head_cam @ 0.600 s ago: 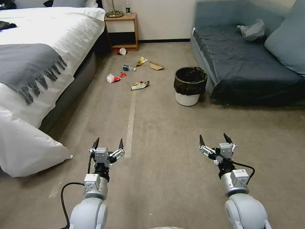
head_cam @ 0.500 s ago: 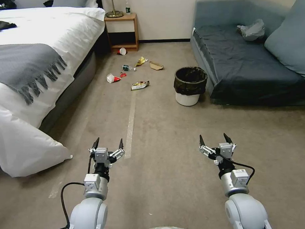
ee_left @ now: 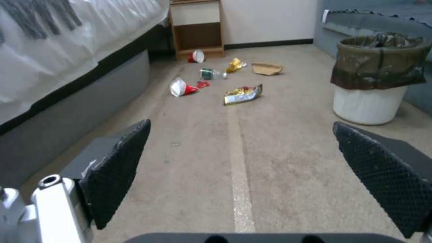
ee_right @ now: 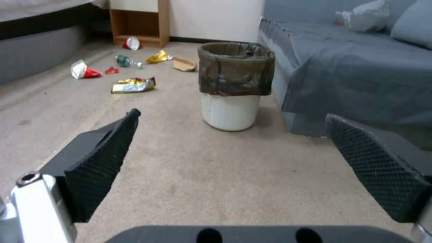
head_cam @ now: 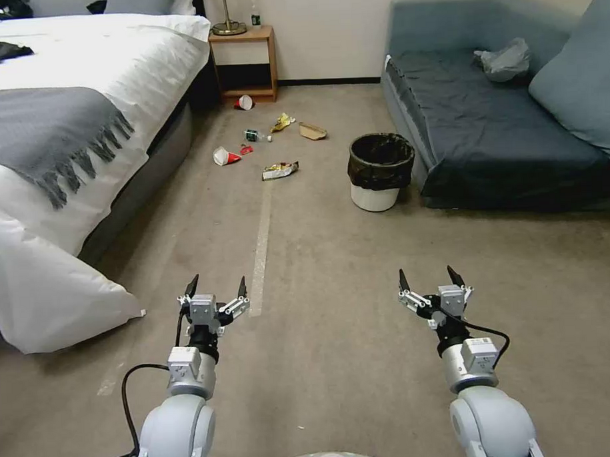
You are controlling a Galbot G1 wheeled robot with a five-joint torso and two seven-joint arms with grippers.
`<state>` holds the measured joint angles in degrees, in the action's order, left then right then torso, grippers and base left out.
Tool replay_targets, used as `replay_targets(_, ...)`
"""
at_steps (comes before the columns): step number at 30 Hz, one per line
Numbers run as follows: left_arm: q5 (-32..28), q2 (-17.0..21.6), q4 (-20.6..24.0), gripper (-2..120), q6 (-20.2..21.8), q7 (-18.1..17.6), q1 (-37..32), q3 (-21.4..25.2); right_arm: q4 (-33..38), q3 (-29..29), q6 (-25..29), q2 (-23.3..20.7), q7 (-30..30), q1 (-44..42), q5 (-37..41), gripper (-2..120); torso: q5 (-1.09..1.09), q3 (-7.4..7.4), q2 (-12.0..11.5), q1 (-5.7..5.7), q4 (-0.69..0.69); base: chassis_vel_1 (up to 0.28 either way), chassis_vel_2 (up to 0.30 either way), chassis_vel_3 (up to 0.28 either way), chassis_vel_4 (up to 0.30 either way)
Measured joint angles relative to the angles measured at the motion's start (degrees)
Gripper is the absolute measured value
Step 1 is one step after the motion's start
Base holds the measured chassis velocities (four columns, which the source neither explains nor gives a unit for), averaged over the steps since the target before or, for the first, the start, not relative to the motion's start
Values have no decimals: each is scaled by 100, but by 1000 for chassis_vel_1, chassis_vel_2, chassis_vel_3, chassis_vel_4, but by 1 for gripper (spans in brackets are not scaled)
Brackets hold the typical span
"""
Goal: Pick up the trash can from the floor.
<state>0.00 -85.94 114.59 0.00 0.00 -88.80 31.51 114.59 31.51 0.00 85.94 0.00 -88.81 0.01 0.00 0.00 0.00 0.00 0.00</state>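
The trash can stands on the floor just left of the sofa.

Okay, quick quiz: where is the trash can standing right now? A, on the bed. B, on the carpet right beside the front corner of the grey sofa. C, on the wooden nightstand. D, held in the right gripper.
B: the trash can stands upright on the floor against the sofa corner, far ahead of the open left gripper and right gripper.
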Motion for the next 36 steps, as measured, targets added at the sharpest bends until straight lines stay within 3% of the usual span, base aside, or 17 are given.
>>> replay_targets(18,-3,0,0,100,-15,-2,-2,-3,0,1,8,3,0,-30,0,100,0,0,0,0,1,0,0,0,0)
replay_targets(21,-85,-1,-1,100,-194,-44,-47,-105,87,21,153,43,-67,-287,-6,100,2,0,0,0,3,0,0,0,0)
replay_targets(22,-221,-12,-8,100,-502,-74,-134,-307,183,45,320,95,-152,-598,-16,100,1,0,0,0,0,0,0,0,0)
replay_targets(23,-221,-12,-8,100,-502,-74,-134,-307,183,45,320,95,-152,-598,-16,100,1,0,0,0,0,0,0,0,0)
replay_targets(25,-467,-39,-24,100,-1025,-149,-284,-639,375,97,663,197,-324,-1210,-41,100,-2,0,0,0,-5,0,0,0,0)
replay_targets(26,-516,-41,-44,100,-1092,-150,-306,-681,370,101,729,220,-368,-1290,-26,100,0,0,0,0,-4,0,0,0,0)
replay_targets(36,-595,-47,-92,100,-1151,-169,-366,-723,280,176,939,223,-501,-1222,177,100,1,0,0,0,1,0,0,0,0)
